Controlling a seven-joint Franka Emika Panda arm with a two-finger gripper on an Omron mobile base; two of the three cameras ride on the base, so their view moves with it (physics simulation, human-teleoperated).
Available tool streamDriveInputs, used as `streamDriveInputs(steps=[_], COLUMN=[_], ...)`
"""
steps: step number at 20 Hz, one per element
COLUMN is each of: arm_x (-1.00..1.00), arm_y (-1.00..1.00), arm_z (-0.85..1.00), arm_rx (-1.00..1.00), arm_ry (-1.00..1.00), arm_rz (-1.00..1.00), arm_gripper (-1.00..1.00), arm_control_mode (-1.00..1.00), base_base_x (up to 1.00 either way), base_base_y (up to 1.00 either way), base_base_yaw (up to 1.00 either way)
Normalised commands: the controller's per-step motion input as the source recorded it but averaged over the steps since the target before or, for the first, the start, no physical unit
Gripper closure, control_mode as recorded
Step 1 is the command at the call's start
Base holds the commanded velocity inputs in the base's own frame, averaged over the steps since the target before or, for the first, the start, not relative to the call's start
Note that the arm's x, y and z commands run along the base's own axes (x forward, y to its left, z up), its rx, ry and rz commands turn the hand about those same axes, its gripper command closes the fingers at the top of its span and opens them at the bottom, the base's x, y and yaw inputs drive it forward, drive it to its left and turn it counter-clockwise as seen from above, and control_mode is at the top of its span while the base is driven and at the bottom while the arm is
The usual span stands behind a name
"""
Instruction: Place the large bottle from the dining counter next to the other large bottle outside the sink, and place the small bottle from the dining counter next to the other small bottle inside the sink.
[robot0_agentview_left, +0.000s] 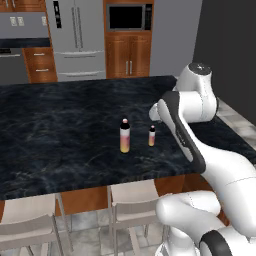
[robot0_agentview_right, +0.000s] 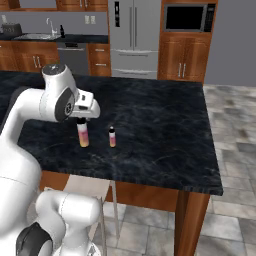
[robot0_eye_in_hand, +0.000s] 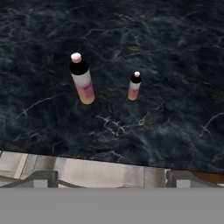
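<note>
Two bottles stand upright on the dark marble dining counter (robot0_agentview_left: 60, 125), near its front edge, close together but apart. Large bottle (robot0_eye_in_hand: 82, 79): white-to-pink-to-yellow body, black neck, pale pink cap. Small bottle (robot0_eye_in_hand: 134, 86): same colours, beside it. Gripper (robot0_eye_in_hand: 111, 177) hangs above the counter edge, jaws spread wide, holding nothing; fingertips barely visible. Pale stools (robot0_agentview_left: 132, 197) tucked below, probably two.

Fridge (robot0_agentview_left: 77, 37), microwave (robot0_agentview_left: 129, 17), stools (robot0_agentview_left: 131, 199) nr counter.
</note>
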Motion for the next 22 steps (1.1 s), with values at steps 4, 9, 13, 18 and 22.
streamDriveInputs(steps=[4, 9, 13, 18, 22], arm_x=[-0.01, 0.05, 0.22, 0.25, 0.41], arm_y=[0.14, 0.17, 0.21, 0.23, 0.18], arm_z=[-0.32, -0.34, -0.30, -0.19, -0.16], arm_rx=[0.00, 0.00, 0.00, 0.00, 0.01], arm_ry=[-0.11, -0.05, 0.00, 0.00, 0.00], arm_rz=[0.00, 0.00, 0.00, 0.00, 0.00], arm_gripper=[-1.00, -1.00, -1.00, -1.00, -1.00], arm_control_mode=[-1.00, -1.00, -1.00, -1.00, -1.00], base_base_x=[0.00, 0.00, 0.00, 0.00, 0.00], base_base_y=[0.00, 0.00, 0.00, 0.00, 0.00], base_base_yaw=[0.00, 0.00, 0.00, 0.00, 0.00])
